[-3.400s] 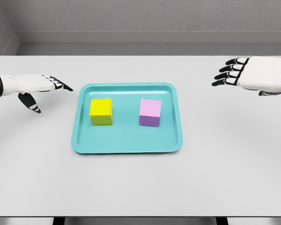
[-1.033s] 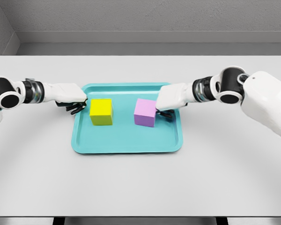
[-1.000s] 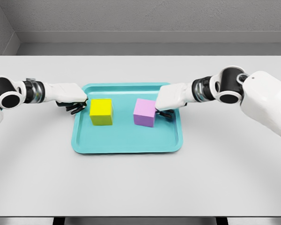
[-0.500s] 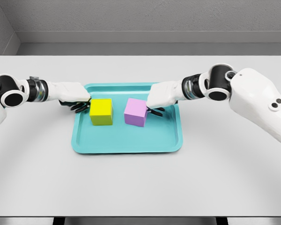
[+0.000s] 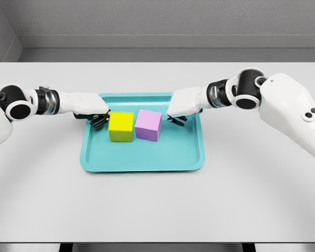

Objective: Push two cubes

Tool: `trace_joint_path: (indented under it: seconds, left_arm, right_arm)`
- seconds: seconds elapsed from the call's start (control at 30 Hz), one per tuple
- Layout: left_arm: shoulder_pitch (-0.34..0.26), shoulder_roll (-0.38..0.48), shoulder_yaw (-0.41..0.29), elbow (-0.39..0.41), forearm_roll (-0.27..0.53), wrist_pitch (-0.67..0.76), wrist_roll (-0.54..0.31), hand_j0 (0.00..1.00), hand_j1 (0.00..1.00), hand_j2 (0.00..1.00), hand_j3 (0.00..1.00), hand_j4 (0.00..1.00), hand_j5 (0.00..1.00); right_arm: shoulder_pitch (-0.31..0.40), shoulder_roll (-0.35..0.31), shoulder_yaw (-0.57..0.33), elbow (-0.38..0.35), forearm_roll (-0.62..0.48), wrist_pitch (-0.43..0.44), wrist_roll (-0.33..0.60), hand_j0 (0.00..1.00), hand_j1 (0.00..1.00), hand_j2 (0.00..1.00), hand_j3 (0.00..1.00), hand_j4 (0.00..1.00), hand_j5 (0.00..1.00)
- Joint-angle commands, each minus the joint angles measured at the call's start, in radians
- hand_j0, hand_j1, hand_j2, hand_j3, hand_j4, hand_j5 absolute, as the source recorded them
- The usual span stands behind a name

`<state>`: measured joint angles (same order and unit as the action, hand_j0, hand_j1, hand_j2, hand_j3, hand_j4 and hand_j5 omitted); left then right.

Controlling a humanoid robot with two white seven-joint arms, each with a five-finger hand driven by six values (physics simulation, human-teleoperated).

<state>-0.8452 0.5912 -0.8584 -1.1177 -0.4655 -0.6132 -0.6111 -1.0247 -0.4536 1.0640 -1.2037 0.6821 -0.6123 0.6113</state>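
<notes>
White table (image 5: 157,205), yellow cube (image 5: 121,126), pink cube (image 5: 148,125)

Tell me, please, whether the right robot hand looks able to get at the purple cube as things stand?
Probably yes: the right robot hand sits just right of the purple cube inside the teal tray, with nothing between them. The yellow cube is on the cube's far side.

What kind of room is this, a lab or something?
Probably a simulated test bench, not a real room: a bare white table, plain grey walls, and only a teal tray holding a yellow cube and a pink cube.
</notes>
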Motion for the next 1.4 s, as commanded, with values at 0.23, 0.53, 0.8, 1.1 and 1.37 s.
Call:
trace_joint_path:
  seconds: [0.23, 0.53, 0.8, 1.1, 1.37]
  left_arm:
    - [0.000, -0.019, 0.001, 0.010, 0.005, 0.002, 0.000, 0.00, 0.00, 0.00, 0.00, 0.00, 0.00]
    - [0.000, -0.031, 0.001, 0.012, 0.004, 0.002, 0.000, 0.00, 0.00, 0.00, 0.00, 0.00, 0.00]
    - [-0.012, 0.139, 0.024, -0.040, 0.197, 0.002, 0.000, 0.00, 0.00, 0.00, 0.00, 0.00, 0.00]
    - [0.083, 0.242, -0.145, -0.375, 0.234, 0.002, 0.000, 0.00, 0.00, 0.00, 0.00, 0.00, 0.00]
    - [0.058, 0.114, -0.134, -0.172, 0.240, 0.002, 0.000, 0.00, 0.00, 0.00, 0.00, 0.00, 0.00]
  right_arm:
    - [0.078, -0.208, -0.406, 0.003, -0.088, 0.001, 0.000, 0.76, 0.76, 0.76, 0.76, 0.76, 0.76]
    - [0.101, -0.214, -0.365, 0.004, -0.088, 0.001, 0.000, 1.00, 1.00, 1.00, 1.00, 1.00, 1.00]
    - [0.103, -0.215, -0.352, 0.004, -0.087, 0.001, 0.000, 1.00, 1.00, 1.00, 1.00, 1.00, 1.00]
    - [0.104, -0.215, -0.352, 0.004, -0.085, 0.001, 0.000, 1.00, 1.00, 1.00, 1.00, 1.00, 1.00]
    - [0.107, -0.214, -0.354, 0.003, -0.084, 0.001, 0.000, 1.00, 1.00, 1.00, 1.00, 1.00, 1.00]
